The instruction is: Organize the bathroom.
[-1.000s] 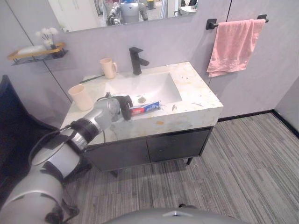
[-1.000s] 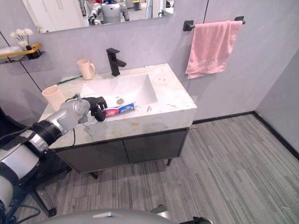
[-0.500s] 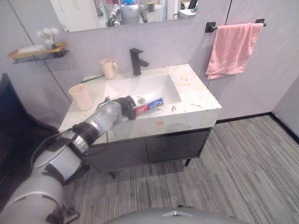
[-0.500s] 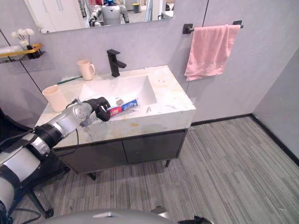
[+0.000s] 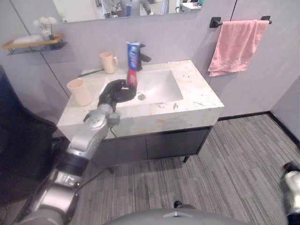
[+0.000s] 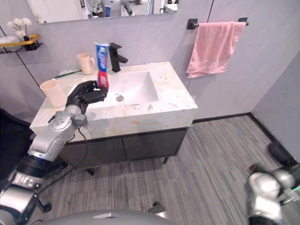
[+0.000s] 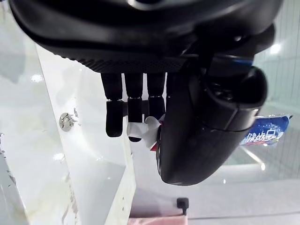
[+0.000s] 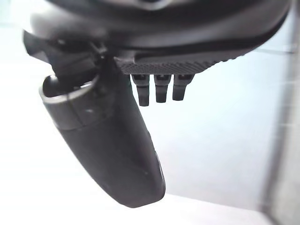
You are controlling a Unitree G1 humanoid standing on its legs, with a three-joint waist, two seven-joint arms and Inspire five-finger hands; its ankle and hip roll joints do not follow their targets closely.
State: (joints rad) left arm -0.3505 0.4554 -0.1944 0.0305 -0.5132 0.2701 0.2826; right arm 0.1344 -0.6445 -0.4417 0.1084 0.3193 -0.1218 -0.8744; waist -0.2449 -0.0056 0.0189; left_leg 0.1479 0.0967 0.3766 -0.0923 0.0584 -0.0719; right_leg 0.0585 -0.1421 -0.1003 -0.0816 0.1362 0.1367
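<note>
Surface: a pale marbled desk (image 5: 187, 101) is seen with a white sink (image 5: 157, 86) sunk into it; dark cabinet doors (image 5: 154, 145) are fitted below.
Room: grey walls and a striped grey floor (image 5: 234, 178) are shown; a mirror (image 5: 126, 7) is hung above the desk, and a small wall shelf (image 5: 33, 44) with white flowers (image 5: 41, 22) is fixed at the left.
Tap: one black tap (image 6: 117, 55) is mounted behind the sink.
Cups: two are counted, a peach cup (image 5: 79, 91) at the desk's left edge and a cream mug (image 5: 108, 62) near the wall, left of the tap.
Towel: one pink towel (image 5: 236, 44) is draped over a black bar (image 5: 216, 22) on the right wall.
Toothbrush: one thin green stick (image 5: 91, 72), taken to be a toothbrush, is laid on the desk beside the mug.
Toothpaste: one toothpaste tube (image 5: 132, 63) is held upright above the sink's left edge, clear of the desk.
Left hand: the left hand (image 5: 115, 93) is raised over the desk's front left part, palm turned right; its fingers (image 7: 135, 112) and thumb are clamped on the tube's lower end.
Right hand: the right hand (image 8: 108, 140) is seen in the right wrist view, away from the desk; its fingers are open, with nothing held.
</note>
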